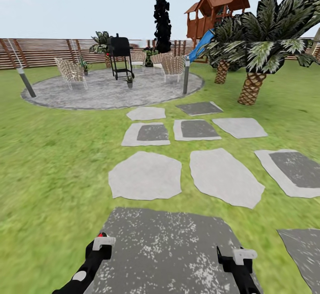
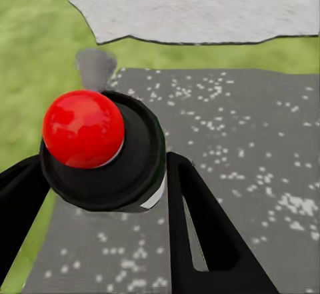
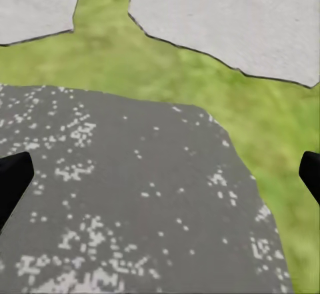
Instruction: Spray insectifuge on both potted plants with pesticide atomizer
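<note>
A large stepping stone (image 1: 169,245) lies nearest, with the left gripper (image 1: 101,244) held over its left edge and the right gripper (image 1: 233,256) over its right part; the pesticide atomizer (image 2: 100,151) is gripped between the left fingers (image 2: 200,234). Beyond it, further stepping stones are spread across the lawn (image 1: 49,160) toward a round patio (image 1: 102,94) at far left-centre. On the patio a grill (image 1: 120,56) is ringed by chairs (image 1: 71,73), one potted plant (image 1: 129,81) is set just near of the grill and another (image 1: 84,66) to its left, a fence (image 1: 40,52) runs behind, and palms (image 1: 255,49) with a playhouse (image 1: 218,12) behind them are placed at right.
</note>
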You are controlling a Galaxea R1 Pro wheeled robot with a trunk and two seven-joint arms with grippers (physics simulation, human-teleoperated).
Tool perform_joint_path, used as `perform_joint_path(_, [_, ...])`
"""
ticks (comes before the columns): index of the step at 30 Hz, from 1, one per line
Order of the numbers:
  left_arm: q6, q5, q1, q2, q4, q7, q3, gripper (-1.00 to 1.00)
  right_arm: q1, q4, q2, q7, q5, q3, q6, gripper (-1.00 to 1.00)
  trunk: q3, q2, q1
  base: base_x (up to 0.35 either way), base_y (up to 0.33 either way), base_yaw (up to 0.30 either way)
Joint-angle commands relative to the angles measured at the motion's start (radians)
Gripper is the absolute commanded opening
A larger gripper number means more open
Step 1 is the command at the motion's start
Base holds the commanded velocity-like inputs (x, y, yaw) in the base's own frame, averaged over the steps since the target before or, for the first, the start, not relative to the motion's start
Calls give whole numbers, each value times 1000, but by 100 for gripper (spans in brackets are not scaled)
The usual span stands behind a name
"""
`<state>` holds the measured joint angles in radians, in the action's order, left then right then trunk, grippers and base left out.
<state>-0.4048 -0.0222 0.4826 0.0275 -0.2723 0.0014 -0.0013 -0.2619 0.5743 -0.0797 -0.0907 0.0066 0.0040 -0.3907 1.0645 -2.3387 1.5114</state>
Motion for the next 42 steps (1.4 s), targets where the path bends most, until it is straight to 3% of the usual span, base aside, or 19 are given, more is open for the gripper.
perform_joint_path(1, [-3,-2,1,0,1,0,0,-100,0,-1,0,-3,1,1,-3,100,1,0,0,339,0,0])
perform_joint_path(42, [-3,-4,1,0,1,0,0,-100,0,0,0,-3,0,1,-3,100,1,0,0,339,0,0])
